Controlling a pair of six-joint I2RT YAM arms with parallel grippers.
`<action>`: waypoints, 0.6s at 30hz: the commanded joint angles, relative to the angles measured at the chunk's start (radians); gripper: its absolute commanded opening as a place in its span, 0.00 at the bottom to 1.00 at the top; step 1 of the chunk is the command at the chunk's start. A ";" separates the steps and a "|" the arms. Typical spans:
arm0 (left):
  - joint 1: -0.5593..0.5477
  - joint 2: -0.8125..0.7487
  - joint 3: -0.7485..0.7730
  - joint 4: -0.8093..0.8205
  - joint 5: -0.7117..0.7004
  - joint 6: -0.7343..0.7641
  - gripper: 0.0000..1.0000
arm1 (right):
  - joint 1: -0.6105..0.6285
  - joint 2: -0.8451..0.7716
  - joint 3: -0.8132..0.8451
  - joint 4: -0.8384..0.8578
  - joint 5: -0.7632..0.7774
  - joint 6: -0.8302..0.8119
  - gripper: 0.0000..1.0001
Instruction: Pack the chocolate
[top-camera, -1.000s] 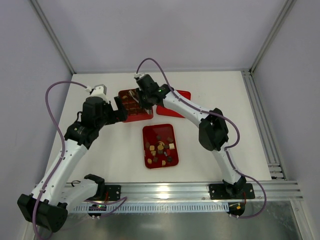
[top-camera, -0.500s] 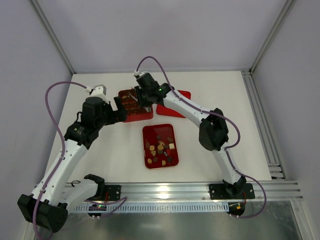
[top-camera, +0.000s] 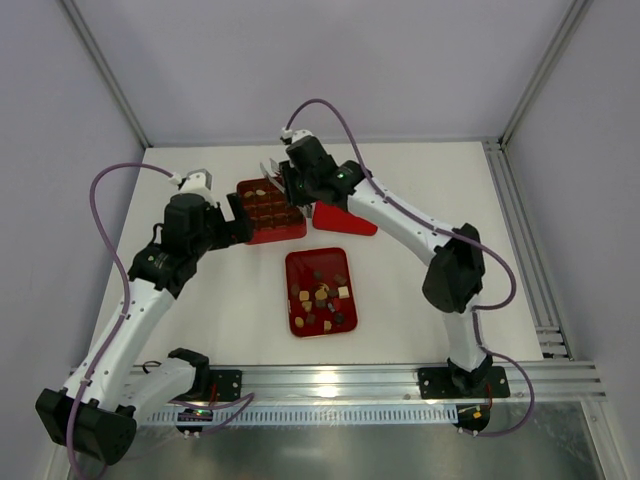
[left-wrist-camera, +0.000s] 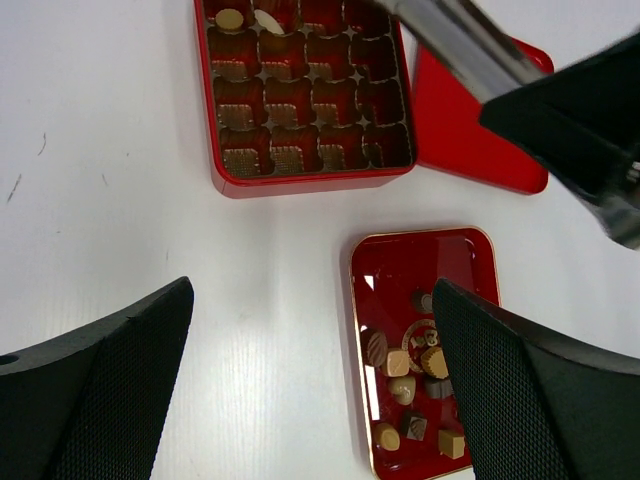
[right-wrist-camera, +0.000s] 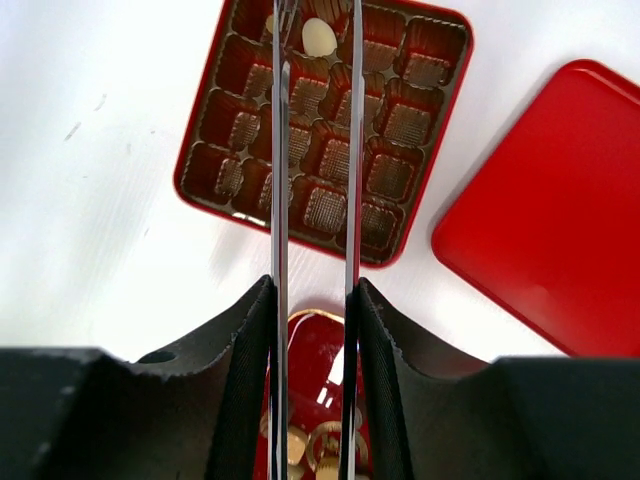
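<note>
Several small brown and cream chocolates (top-camera: 320, 296) lie in a shallow red tray (top-camera: 300, 262), also in the left wrist view (left-wrist-camera: 405, 375). The red compartmented box (top-camera: 285, 228) holds two cream pieces (left-wrist-camera: 230, 18) in its far cells; one shows in the right wrist view (right-wrist-camera: 318, 37). My right gripper (top-camera: 292, 182) (right-wrist-camera: 315, 290) is shut on metal tongs (right-wrist-camera: 279, 150), whose empty tips hang apart above the box's far edge. My left gripper (top-camera: 238, 222) (left-wrist-camera: 312, 330) is open and empty, beside the box's left side.
The flat red lid (top-camera: 350, 220) lies right of the box, partly under the right arm, and shows in both wrist views (right-wrist-camera: 545, 210) (left-wrist-camera: 470, 135). The white table (top-camera: 420, 180) is walled by a frame, with a rail on its right.
My right gripper has risen and drawn back from the box with the tongs, and its elbow has swung right. The left arm has not moved.
</note>
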 joint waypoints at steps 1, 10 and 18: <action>0.007 -0.012 -0.007 0.052 0.014 0.000 1.00 | -0.001 -0.199 -0.081 0.013 0.037 0.017 0.39; 0.008 -0.013 -0.008 0.052 0.014 -0.003 1.00 | 0.022 -0.526 -0.460 -0.050 0.008 0.061 0.39; 0.008 -0.010 -0.013 0.055 0.015 -0.007 1.00 | 0.100 -0.719 -0.690 -0.136 0.014 0.110 0.39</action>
